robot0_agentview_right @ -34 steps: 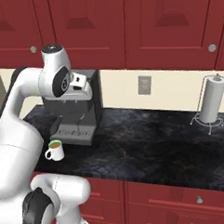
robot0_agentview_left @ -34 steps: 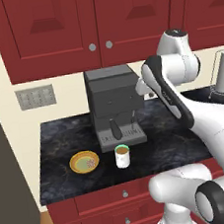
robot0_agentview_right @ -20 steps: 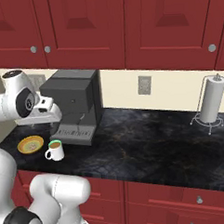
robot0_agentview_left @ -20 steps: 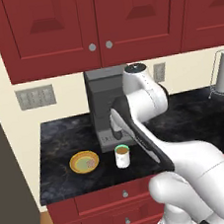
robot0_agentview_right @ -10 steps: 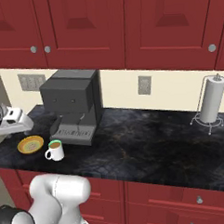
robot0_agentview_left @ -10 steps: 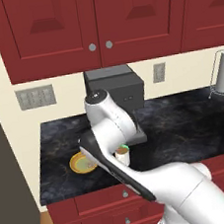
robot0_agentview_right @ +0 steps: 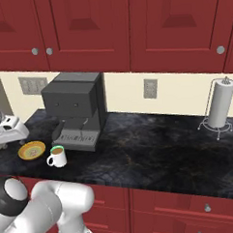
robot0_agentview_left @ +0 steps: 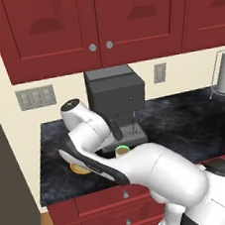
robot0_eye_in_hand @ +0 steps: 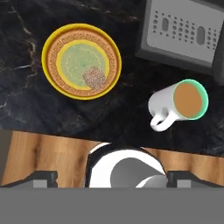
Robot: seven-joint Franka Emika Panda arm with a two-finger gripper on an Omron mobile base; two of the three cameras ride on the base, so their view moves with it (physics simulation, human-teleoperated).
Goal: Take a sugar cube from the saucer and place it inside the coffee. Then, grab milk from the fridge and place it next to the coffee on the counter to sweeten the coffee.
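Overhead, the end effector (robot0_eye_in_hand: 112, 177) hangs spread wide and empty above the saucer (robot0_eye_in_hand: 82, 61) and coffee (robot0_eye_in_hand: 179, 104).

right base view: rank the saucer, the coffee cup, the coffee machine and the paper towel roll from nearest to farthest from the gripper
1. saucer, at the counter's left end, just beside the gripper.
2. coffee cup, right of the saucer near the front edge.
3. coffee machine, behind the cup against the wall.
4. paper towel roll, at the far right end of the counter.
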